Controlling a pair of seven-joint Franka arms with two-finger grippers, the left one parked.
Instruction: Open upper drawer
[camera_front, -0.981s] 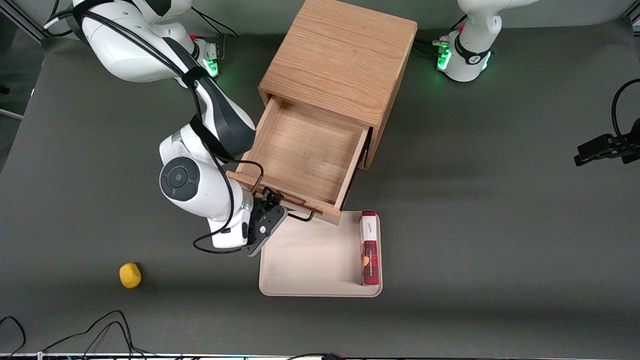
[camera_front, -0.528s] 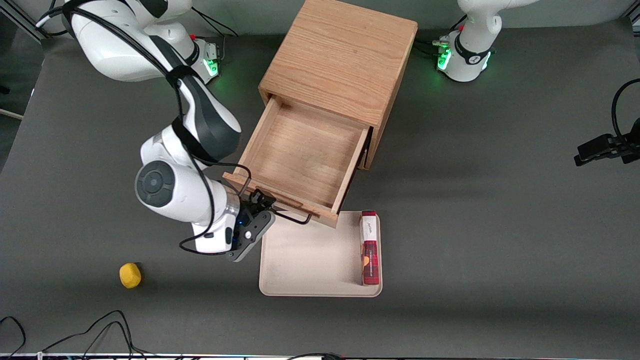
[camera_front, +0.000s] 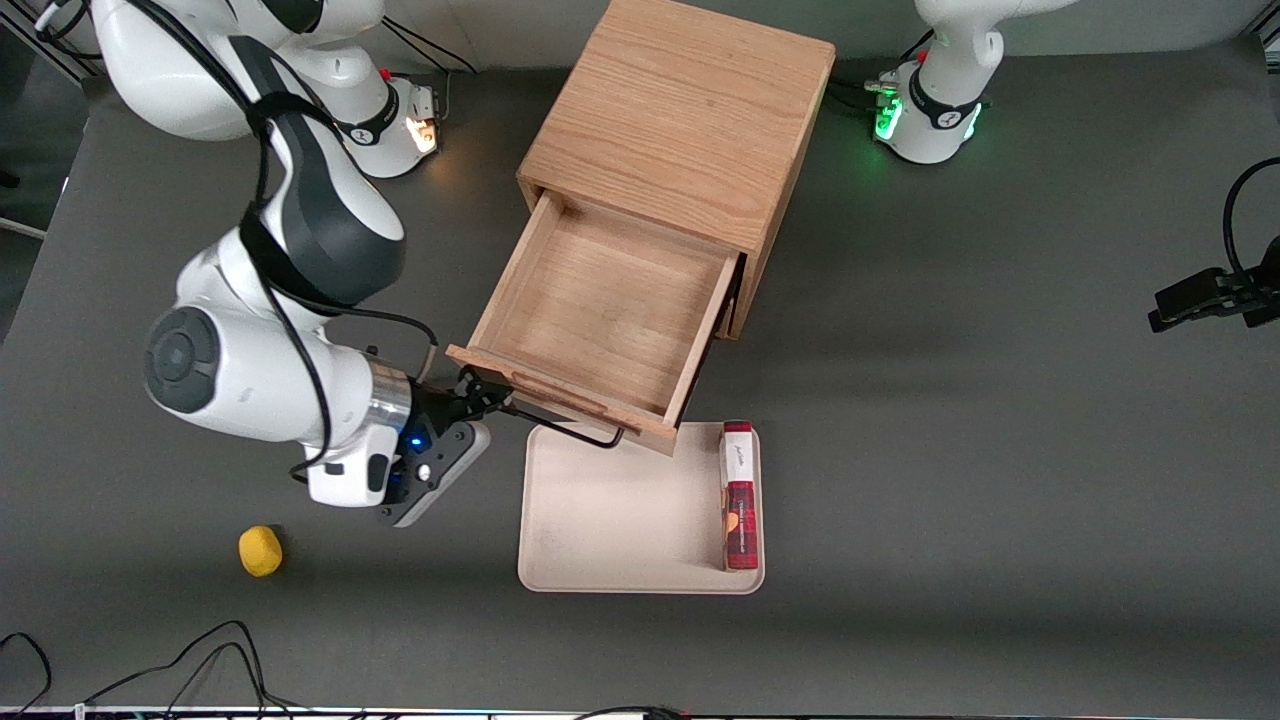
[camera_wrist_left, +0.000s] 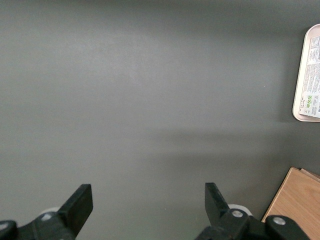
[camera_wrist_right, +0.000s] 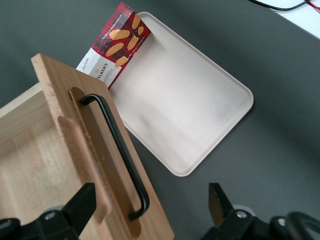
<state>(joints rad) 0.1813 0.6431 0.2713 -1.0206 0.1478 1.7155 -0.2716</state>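
My gripper (camera_front: 478, 392) is spread open, empty; upper drawer (camera_front: 600, 315) sits pulled out at my 2 o'clock, handle (camera_wrist_right: 116, 150) running crosswise.

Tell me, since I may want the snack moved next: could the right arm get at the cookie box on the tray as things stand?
Probably yes. The gripper is open beside the pulled-out upper drawer, off its handle. The cookie box lies on the tray, uncovered, with nothing above it.
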